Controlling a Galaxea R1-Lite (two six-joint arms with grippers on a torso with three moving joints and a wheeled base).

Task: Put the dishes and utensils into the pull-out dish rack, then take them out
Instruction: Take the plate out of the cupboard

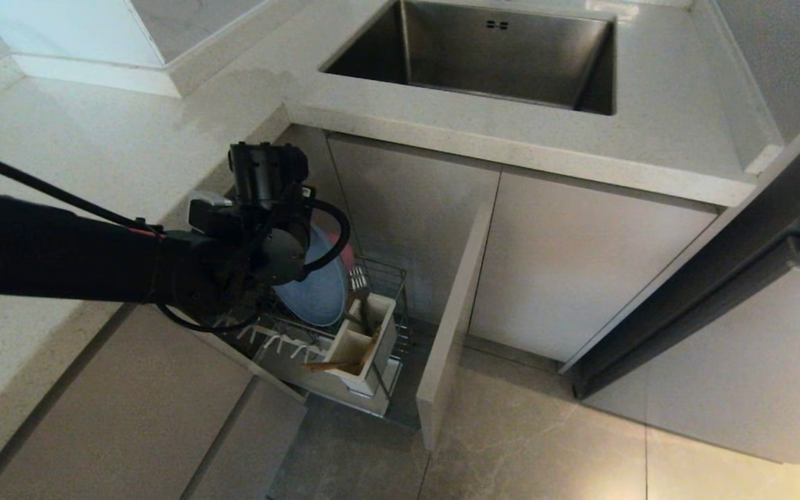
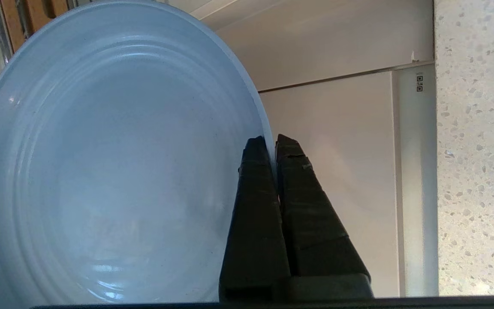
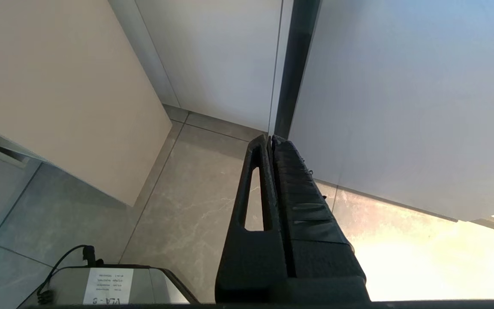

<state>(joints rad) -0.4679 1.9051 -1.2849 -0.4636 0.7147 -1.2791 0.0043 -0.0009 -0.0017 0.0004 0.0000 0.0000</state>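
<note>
My left gripper point(image 2: 272, 139) is shut on the rim of the blue plate point(image 2: 114, 159), one finger on each face. In the head view the blue plate point(image 1: 318, 281) stands on edge above the back of the pull-out dish rack point(image 1: 396, 300), half hidden by my left wrist. A sliver of the pink bowl point(image 1: 347, 254) shows behind it. The fork point(image 1: 359, 280) and the chopsticks point(image 1: 344, 361) stick out of the white utensil box point(image 1: 380, 342). I cannot make out the spoon. My right gripper point(image 3: 270, 138) is shut and empty, hanging over the floor.
The rack's beige panel front point(image 1: 453, 312) stands pulled out into the room. White prongs point(image 1: 276, 343) line the rack's near part. The steel sink point(image 1: 483, 52) is set in the countertop point(image 1: 80, 139) above. Cabinet doors point(image 1: 567, 264) close off the right side.
</note>
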